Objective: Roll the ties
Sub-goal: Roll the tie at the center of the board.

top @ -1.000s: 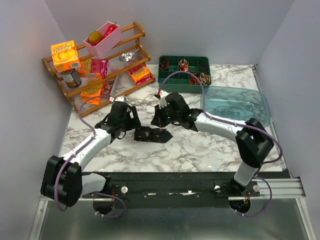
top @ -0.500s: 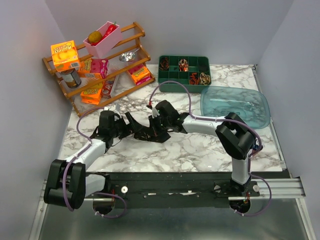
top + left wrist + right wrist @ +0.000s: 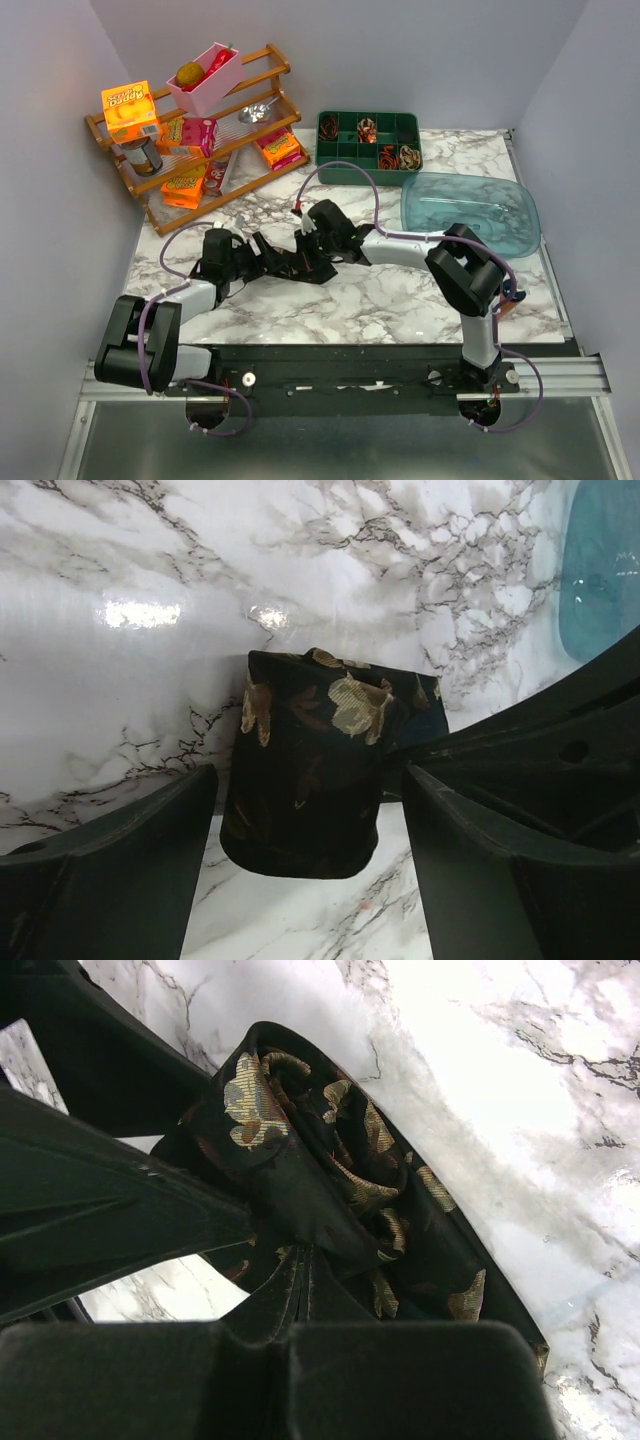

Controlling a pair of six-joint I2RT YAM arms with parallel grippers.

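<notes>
A dark tie (image 3: 305, 780) with gold leaf pattern lies partly rolled on the marble table (image 3: 400, 290), just left of centre in the top view (image 3: 300, 268). My left gripper (image 3: 308, 880) is open, one finger on each side of the roll and the left finger nearly touching it; from above it (image 3: 274, 258) sits right against the tie. My right gripper (image 3: 305, 1310) is shut on the tie (image 3: 340, 1180), whose folded edges run into the closed jaws. It reaches in from the right (image 3: 312, 258).
A green compartment tray (image 3: 340, 172) at the back holds coiled ties (image 3: 388, 157). A clear blue tub (image 3: 470, 205) stands back right. A wooden rack (image 3: 190, 120) with boxes and a pink bin fills the back left. In the right wrist view a left finger (image 3: 100, 1210) crosses.
The left gripper has come in from the left and now straddles the tie roll. The right arm has folded leftward, still pinching the tie.
</notes>
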